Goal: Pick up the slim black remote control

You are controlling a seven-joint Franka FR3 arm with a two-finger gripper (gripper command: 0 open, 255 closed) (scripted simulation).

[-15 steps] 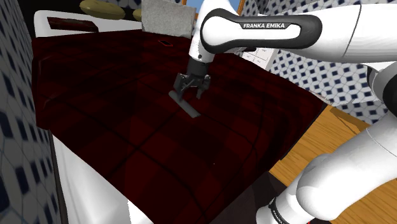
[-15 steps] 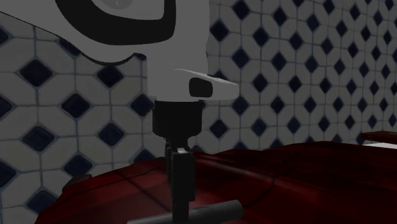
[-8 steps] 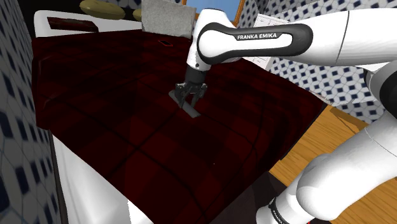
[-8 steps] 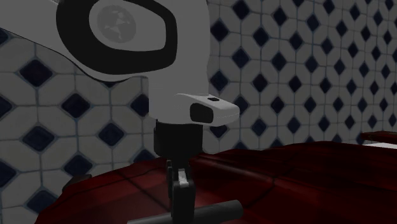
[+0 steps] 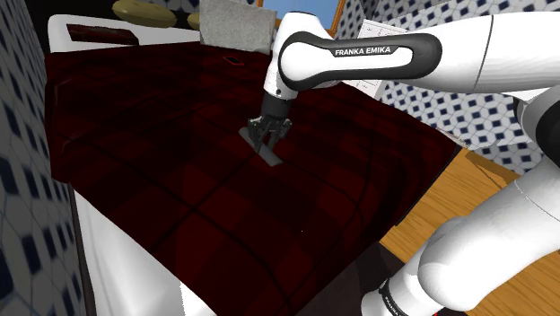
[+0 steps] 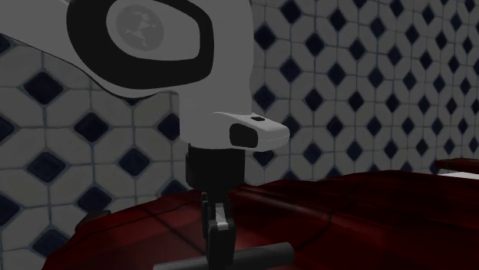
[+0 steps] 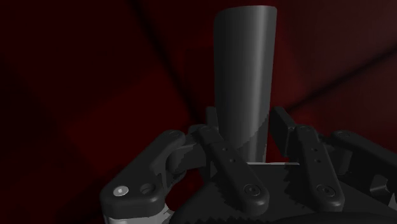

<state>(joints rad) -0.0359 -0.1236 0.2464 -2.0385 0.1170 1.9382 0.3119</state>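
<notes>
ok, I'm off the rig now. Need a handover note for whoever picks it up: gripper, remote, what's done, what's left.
Gripper: lowered onto the bed, set over the remote's middle. Whether it has clamped cannot be told from these views.
Remote: slim and dark, lying flat on the dark red checked bedspread. In the second exterior view its ends stick out on either side of the gripper.
Done: approach and descent onto the remote.
Left: confirm the grip, then lift. The remote is not yet off the bedspread.
</notes>
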